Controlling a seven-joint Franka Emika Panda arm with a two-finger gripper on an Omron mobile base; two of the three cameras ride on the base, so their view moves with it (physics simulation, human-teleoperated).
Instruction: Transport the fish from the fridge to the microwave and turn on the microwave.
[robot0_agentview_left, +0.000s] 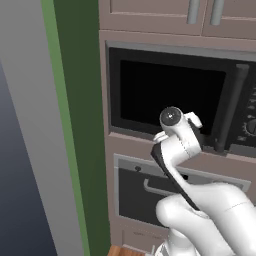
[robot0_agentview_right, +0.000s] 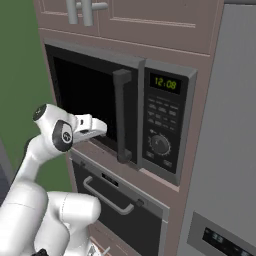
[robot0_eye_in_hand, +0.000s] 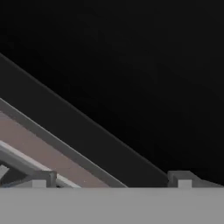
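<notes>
Two big appliances fill the frames: the fridge (robot0_agentview_right: 225, 150), a tall grey slab down the right side of the right base view w/ a small dark panel at lower right, and the microwave (robot0_agentview_right: 165, 120), built into the pinkish-brown cabinetry (robot0_agentview_right: 195, 35) at frame centre. The microwave door (robot0_agentview_left: 170, 95) looks nearly closed (black window, vertical dark handle (robot0_agentview_right: 122, 115) in front of it), clock digits lit green (robot0_agentview_right: 166, 83), dial (robot0_agentview_right: 160, 144) below the keypad. Under it sits a dark oven (robot0_agentview_right: 115, 200) w/ a horizontal bar handle. A green wall strip (robot0_agentview_left: 75, 125) runs down the left-centre of the left base view. The gripper (robot0_agentview_right: 100, 127) hangs just in front of the lower edge of the microwave door, fingers spread wide w/ nothing between them; in the hand view the two fingertips (robot0_eye_in_hand: 183, 178) rise at the bottom edge, well apart, facing the black window. The fish can't be made out anywhere; if it's inside, the dark glass hides it. Progress, as a judgement: w/ the door nearly shut and the pincer empty at the microwave, the carrying part seems done, and what's left is prob. pushing it fully closed and pressing the start control on the panel at the right. Can't confirm the fish is inside, tho.
</notes>
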